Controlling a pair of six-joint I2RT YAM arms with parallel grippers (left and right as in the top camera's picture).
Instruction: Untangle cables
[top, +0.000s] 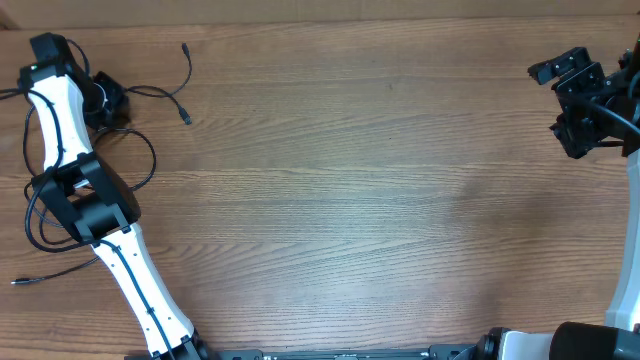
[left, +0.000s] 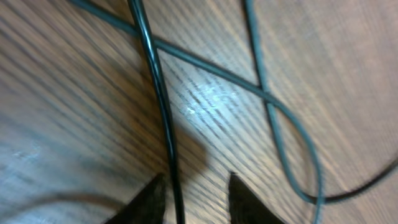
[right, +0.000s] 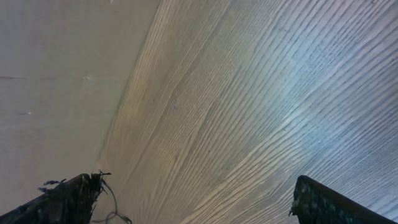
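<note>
The cables (top: 152, 150) are thin black cords lying in a loose tangle at the far left corner of the wooden counter (top: 350, 200), partly hidden under my white left arm (top: 130, 270). One strand arcs out to the right of the tangle and ends in a small plug (top: 187, 118). Another plug end (top: 16, 282) lies nearer, by the left edge. My left jaws hang low over the far part of the tangle. In the left wrist view their two dark fingertips (left: 146, 202) stand a little apart. A glossy black cable (left: 163, 106) runs down between them, close beside one tip. The gap is wider than the cord, so the jaws are parted and not pinching it. A greyer, blurred cord (left: 273, 118) curves down beside it on the wood, and a slanting strand of the same grey crosses the black cable. My right jaws are at the far right of the counter, well apart from the cables. They are spread wide, and the right wrist view shows only pale wood grain between their fingertips (right: 68, 196).
</note>
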